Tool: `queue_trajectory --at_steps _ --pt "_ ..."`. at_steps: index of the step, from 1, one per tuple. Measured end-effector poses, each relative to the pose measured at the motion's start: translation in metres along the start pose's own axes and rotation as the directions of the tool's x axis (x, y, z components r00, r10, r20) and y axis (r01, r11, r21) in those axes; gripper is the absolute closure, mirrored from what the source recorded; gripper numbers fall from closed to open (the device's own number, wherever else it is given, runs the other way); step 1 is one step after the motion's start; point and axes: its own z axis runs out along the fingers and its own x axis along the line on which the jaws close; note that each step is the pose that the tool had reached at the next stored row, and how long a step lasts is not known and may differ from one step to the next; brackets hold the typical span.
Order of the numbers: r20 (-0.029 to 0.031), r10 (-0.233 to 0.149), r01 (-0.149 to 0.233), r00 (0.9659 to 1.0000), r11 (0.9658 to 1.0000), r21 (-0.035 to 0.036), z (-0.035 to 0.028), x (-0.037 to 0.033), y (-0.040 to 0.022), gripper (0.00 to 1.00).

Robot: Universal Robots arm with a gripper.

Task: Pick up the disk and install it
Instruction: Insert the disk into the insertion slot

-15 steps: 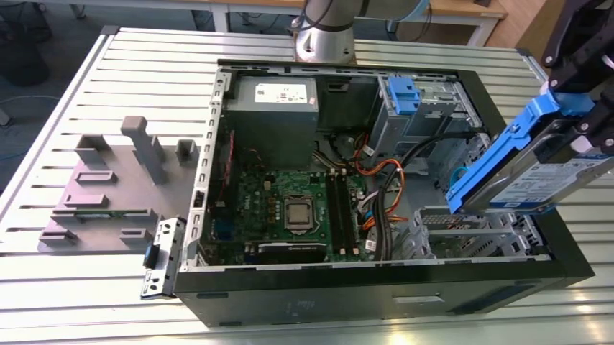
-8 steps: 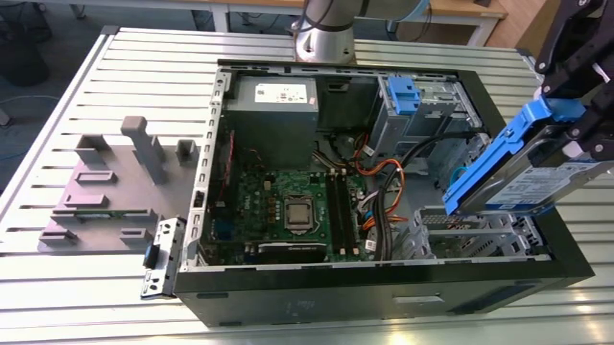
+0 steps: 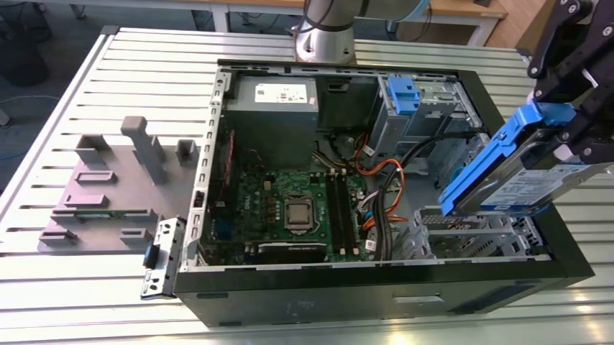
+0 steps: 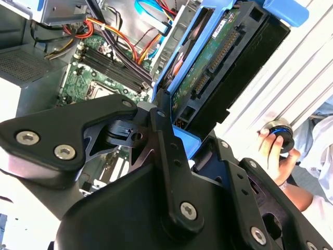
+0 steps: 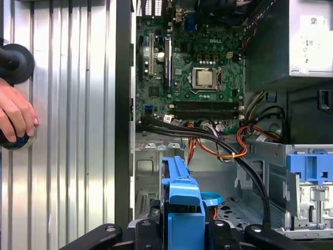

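Black gripper (image 4: 174, 148) linkage is crowding the second wrist view as I am holding the disk (image 3: 523, 180) tilted in the air above the open computer case (image 3: 287, 287), near the drive cage (image 3: 461, 241) at the exterior view's right, the fingers (image 4: 164, 135) clamping its blue carrier bracket (image 5: 179, 190). I am judging it rigid, fairly heavy and shock-sensitive, best gripped by the plastic frame, not the bare circuit board. Contact points are lying hidden behind the bracket, and a person's hand (image 5: 15, 112) on the table (image 3: 144, 79) is partly cut off.
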Motion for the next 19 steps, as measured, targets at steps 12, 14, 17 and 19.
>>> queue_trajectory --at_steps 12,14,17,19 --pt "-0.0003 0.000 0.000 1.0000 1.0000 0.0000 0.0110 0.0007 0.0001 0.63" --pt "-0.0003 0.000 0.000 1.0000 1.0000 0.0000 0.0130 0.0009 0.0001 0.63" --pt "-0.0002 0.000 0.000 1.0000 1.0000 0.0000 0.0161 0.0011 0.0002 0.63" --pt "-0.0002 0.000 0.000 1.0000 1.0000 0.0000 0.0180 0.0012 0.0004 0.63"
